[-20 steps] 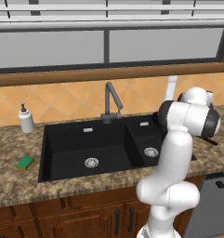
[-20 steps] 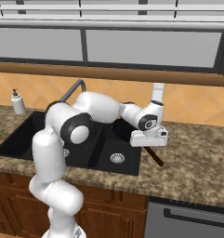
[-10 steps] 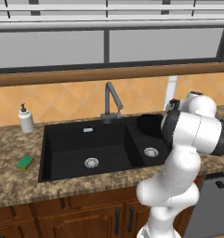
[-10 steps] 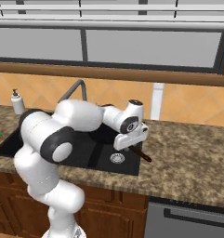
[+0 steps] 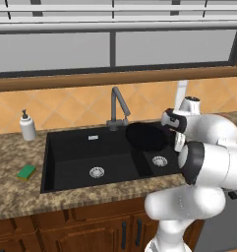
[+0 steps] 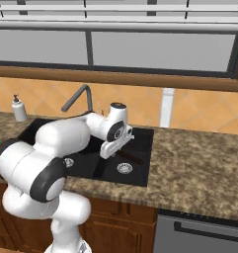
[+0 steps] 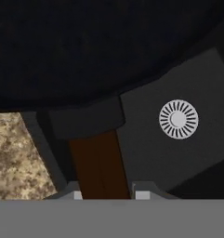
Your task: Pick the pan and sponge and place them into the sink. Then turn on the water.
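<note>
A speckled granite surface (image 5: 21,197) runs beneath a wide window, with the black double-basin sink (image 5: 71,162) set into it. The pan (image 5: 145,136) hangs above the divider and smaller basin, just ahead of the end effector (image 7: 106,193), whose fingers are closed tight on the brown handle (image 7: 98,162). The hand view alone shows that grip, and a silver drain (image 7: 178,119) below and to one side. The left base view adds the grey faucet (image 5: 118,106) beyond the pan, and the green sponge (image 5: 26,172) on the surface, well away from the end effector.
</note>
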{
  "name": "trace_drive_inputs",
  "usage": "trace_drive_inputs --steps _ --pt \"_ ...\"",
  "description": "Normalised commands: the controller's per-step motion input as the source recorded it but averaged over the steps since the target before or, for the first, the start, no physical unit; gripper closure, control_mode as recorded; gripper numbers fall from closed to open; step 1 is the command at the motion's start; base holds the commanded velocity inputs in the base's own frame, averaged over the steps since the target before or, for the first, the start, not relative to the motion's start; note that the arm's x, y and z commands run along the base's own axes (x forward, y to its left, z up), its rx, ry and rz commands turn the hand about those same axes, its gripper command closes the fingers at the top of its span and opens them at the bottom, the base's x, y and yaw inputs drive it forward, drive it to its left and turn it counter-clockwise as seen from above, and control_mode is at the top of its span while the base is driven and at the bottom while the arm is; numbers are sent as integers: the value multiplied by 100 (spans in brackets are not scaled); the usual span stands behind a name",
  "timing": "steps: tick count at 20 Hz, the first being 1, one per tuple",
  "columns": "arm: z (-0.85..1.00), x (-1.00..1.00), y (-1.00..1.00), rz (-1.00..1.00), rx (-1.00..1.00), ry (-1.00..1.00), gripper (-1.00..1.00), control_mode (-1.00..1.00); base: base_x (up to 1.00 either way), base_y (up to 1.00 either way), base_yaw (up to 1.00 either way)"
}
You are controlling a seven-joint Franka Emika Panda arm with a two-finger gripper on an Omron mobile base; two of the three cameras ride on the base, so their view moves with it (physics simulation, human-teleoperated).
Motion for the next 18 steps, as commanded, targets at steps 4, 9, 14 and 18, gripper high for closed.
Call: trace_drive_inputs --steps 4,9,14,18 --pt "20 -36 56 6 0 -6 100 -100 0 0 0" --pt "17 -33 63 4 0 -10 100 -100 0 0 0" --pt "13 -8 83 7 -4 -3 100 -100 0 0 0" --pt "10 -1 81 7 -5 0 100 -100 0 0 0"
